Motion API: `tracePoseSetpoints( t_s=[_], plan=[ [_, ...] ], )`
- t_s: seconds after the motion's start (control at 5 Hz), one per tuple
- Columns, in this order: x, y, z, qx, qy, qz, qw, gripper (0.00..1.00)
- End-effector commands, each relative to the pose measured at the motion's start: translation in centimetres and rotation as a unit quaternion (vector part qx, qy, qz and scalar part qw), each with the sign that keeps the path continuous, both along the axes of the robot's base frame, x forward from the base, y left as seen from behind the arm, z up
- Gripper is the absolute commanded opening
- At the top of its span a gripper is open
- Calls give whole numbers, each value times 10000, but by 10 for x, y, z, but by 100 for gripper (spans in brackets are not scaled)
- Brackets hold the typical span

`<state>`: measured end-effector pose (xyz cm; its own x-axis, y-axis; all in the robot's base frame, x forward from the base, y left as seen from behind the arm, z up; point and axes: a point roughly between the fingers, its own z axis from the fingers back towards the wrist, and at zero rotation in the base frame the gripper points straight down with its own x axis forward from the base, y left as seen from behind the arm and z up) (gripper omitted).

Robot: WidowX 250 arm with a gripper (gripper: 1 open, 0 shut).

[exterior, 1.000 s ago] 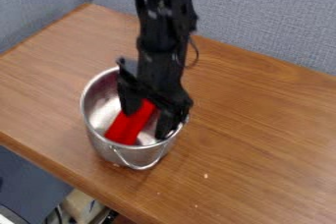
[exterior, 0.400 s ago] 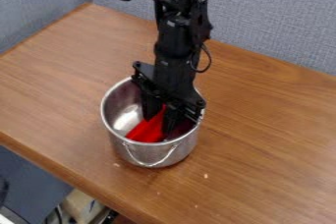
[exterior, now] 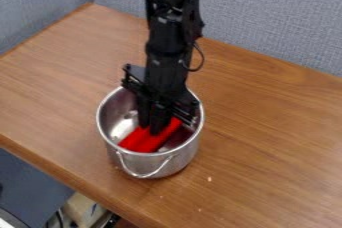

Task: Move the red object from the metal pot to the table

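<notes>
Gripper down in the pot

The gripper [exterior: 154, 122] reached straight down into the pot [exterior: 114, 144] on the table [exterior: 54, 57], jaws clamped on the red block [exterior: 139, 138], which lay inside.

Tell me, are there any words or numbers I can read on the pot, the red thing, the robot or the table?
None: no words, numbers or signs can be read anywhere in this picture.
metal pot: plain shiny steel, no label showing.
red object: plain red, no writing.
end effector and the black arm above it: no readable mark; the picture is too blurred for small print.
table: only wood grain.
</notes>
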<state>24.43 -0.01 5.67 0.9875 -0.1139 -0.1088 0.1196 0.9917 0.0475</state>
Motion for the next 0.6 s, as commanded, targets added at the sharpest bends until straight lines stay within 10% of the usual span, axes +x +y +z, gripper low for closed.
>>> tracePoseSetpoints(
  t_s=[0.0, 0.2, 0.4],
  plan=[
    [9, 3, 7, -11, -189, 235, 9995, 100],
    [13, 5, 3, -7, -176, 422, 9990, 0],
    [18, 6, 0, -8, -159, 603, 9981, 100]
  ],
)
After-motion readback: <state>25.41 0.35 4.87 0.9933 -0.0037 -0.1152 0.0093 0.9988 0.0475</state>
